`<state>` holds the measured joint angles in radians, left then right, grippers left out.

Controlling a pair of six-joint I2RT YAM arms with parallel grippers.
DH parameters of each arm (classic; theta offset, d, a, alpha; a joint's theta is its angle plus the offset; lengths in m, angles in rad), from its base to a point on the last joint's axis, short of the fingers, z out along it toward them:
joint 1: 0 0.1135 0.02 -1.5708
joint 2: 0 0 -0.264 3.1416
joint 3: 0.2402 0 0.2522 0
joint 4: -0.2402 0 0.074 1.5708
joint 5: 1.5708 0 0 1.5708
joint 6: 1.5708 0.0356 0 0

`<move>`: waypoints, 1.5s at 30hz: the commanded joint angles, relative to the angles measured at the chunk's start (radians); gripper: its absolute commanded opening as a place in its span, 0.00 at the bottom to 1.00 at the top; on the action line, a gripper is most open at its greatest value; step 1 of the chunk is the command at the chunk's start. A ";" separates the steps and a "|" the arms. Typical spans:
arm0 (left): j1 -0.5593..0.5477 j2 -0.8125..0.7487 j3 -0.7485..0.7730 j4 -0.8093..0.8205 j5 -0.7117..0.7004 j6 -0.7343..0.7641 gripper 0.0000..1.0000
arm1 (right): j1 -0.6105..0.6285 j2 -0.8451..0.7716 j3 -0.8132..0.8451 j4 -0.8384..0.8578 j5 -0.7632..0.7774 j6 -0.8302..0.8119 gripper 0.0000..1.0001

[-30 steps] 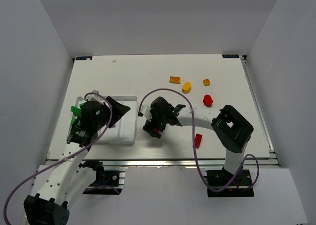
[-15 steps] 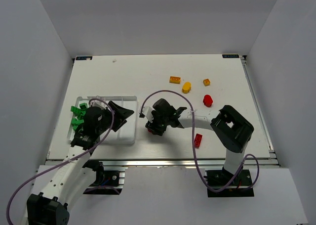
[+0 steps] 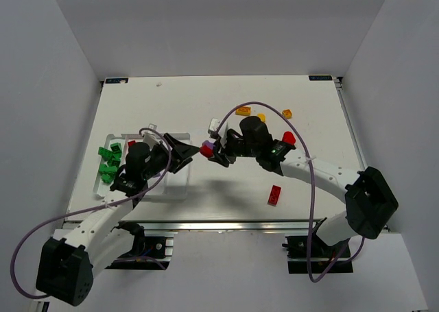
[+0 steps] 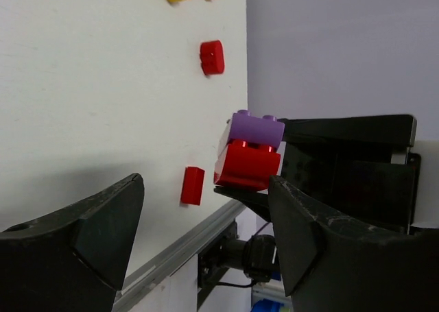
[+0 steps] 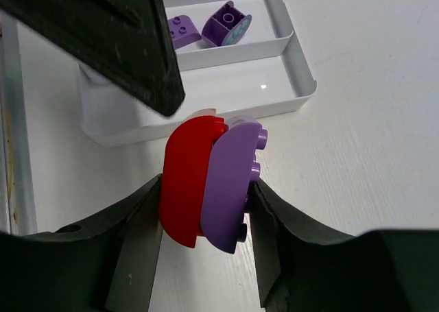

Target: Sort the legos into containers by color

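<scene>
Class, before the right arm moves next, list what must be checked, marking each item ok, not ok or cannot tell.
1. Right gripper holding: ok, shut on a red curved plastic brick stuck to a purple curved plastic brick.
2. Single colour held: not ok.
3. Left gripper open to help: ok.
4. White plastic tray holds purple: ok, two loose purple bricks lie in one compartment.
5. Held bricks separate easily: cannot tell.

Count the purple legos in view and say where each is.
3. One purple lego, pressed against a red lego, is clamped in the right gripper; a second purple lego and a third purple lego lie in one compartment of the tray. More may be hidden.
</scene>
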<state>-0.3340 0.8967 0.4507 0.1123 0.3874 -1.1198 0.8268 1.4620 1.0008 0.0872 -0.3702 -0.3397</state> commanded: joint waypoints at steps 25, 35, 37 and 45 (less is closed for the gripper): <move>-0.099 0.088 0.019 0.242 -0.002 0.051 0.74 | 0.006 0.000 0.087 0.046 -0.042 0.099 0.12; -0.100 0.105 0.022 0.253 0.011 0.054 0.59 | 0.006 0.004 0.090 0.039 -0.061 0.108 0.14; -0.100 0.104 0.022 0.251 0.011 0.057 0.54 | 0.006 0.004 0.093 0.039 -0.068 0.108 0.14; -0.111 0.120 0.032 0.242 0.019 0.107 0.13 | 0.005 0.001 0.102 -0.035 -0.257 -0.031 0.89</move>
<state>-0.4358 1.0119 0.4534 0.3618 0.4061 -1.0584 0.8246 1.4876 1.0519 0.0731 -0.4709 -0.2783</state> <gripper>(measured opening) 0.465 0.811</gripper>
